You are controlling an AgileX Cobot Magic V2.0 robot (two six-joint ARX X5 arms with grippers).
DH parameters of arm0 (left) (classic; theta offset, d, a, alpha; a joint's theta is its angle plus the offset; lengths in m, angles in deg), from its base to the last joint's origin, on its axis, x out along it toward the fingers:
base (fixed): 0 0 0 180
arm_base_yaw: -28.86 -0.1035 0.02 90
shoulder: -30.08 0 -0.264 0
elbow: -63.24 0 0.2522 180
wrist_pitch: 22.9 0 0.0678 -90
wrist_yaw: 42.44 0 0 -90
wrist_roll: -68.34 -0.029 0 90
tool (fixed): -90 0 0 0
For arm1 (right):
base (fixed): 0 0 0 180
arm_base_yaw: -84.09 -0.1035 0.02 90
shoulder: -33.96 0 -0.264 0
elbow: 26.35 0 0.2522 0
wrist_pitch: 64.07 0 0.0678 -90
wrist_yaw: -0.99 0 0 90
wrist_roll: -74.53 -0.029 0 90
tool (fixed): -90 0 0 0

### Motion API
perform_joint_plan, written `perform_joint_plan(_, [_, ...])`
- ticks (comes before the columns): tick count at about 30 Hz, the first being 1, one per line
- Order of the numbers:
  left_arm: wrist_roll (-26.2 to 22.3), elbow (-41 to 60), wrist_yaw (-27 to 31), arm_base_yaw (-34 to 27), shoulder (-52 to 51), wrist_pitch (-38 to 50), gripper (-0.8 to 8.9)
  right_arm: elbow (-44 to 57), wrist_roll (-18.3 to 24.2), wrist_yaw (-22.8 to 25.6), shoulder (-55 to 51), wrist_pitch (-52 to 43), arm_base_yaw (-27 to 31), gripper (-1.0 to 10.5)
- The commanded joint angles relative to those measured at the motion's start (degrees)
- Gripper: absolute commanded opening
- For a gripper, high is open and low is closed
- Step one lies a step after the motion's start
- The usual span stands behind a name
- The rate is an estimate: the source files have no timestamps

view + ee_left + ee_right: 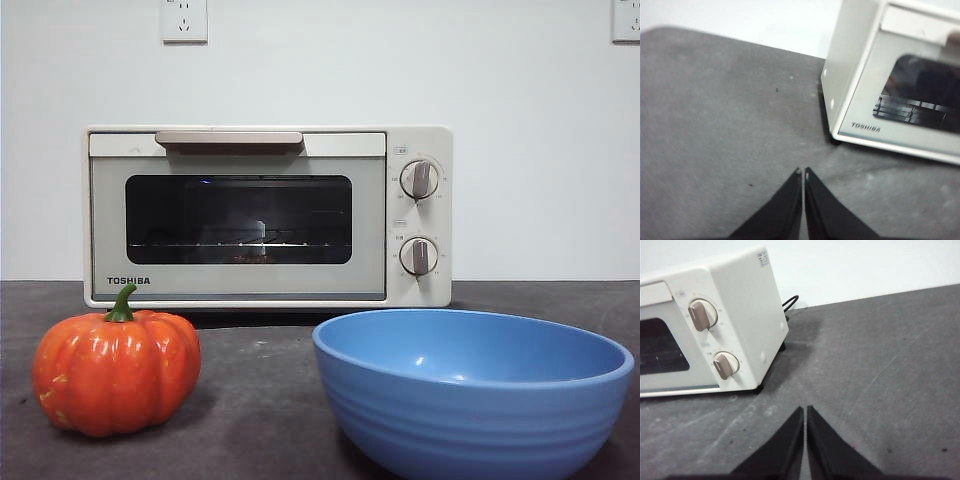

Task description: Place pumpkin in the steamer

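Both grippers, left (803, 172) and right (805, 409), jaws together, hover over bare table (715, 125), oven (268, 215) ahead (door closed), pumpkin (116, 372) untouched.

**Door shut, bowl and pumpkin in front**

The steamer (268, 215) stands at 12 o'clock with its door closed, barring the cavity. In the front view the bowl (473, 390) blocks the near table (255, 400) at 5 o'clock and the pumpkin (116, 372) at 7. Bare table runs between them up to the door. Open table lies beside each side wall of the steamer.
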Motion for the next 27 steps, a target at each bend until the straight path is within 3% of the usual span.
perform_joint_plan(1, [10.84, 0.42, -0.26, 0.0, -0.11, -0.44, 0.16, 0.09, -4.33, -0.79, -0.17, -1.09, -0.07, 0.1])
perform_joint_plan(6, [13.94, -2.93, -2.64, 0.0, -0.07, -1.42, 0.16, -2.12, -7.41, -0.98, -0.15, -1.55, -0.07, 0.1])
perform_joint_plan(15, [14.19, -16.02, -2.93, 0.0, 3.63, -9.11, 0.16, -13.7, -6.69, -1.03, 2.71, 3.56, -0.09, 0.1])
perform_joint_plan(21, [7.02, -26.69, -5.9, 0.0, 10.49, -16.35, 0.16, -24.22, -2.38, -1.77, 10.93, 9.44, -0.09, 0.1])
perform_joint_plan(27, [-0.83, -36.26, -12.5, 0.0, 19.32, -23.19, 0.16, -35.58, 4.59, -9.25, 22.69, 18.49, -0.11, 0.1])
